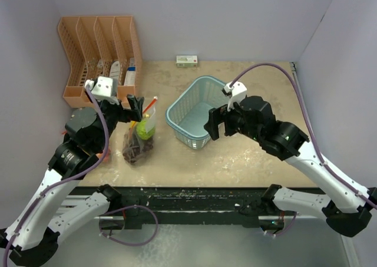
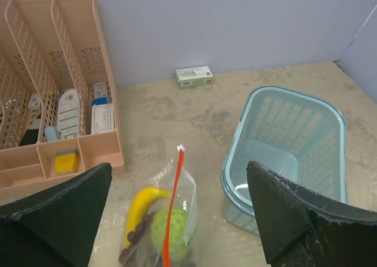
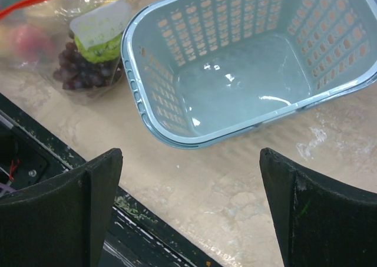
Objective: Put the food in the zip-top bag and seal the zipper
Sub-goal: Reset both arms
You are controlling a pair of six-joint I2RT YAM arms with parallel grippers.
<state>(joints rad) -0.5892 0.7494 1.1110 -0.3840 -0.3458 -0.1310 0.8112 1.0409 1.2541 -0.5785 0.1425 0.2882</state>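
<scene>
- The fingers [image 2: 59,214] of the left gripper [image 1: 137,108] are being held spread wide, with nothing being pinched or touched between them.
- The fingers [image 3: 59,208] of the right gripper [image 1: 218,128] are likewise being held wide apart, with nothing being gripped.
- The left arm [image 1: 82,137] is being held bent forward, its gripper being poised above the mouth end of the zip-top bag [image 1: 138,140].
- The right arm [image 1: 283,137] is being held reaching inward, its gripper being hung over the near side of the light blue basket [image 1: 185,93].
- The bag is being supported by the table [image 1: 259,155] between the orange organizer [image 1: 97,43] and the basket. A grape bunch [image 3: 82,72], a yellow-green fruit [image 3: 103,46] and a yellow curved piece [image 2: 140,207] are being contained in it. Whether the zipper [image 2: 174,220] is sealed cannot be told.
</scene>
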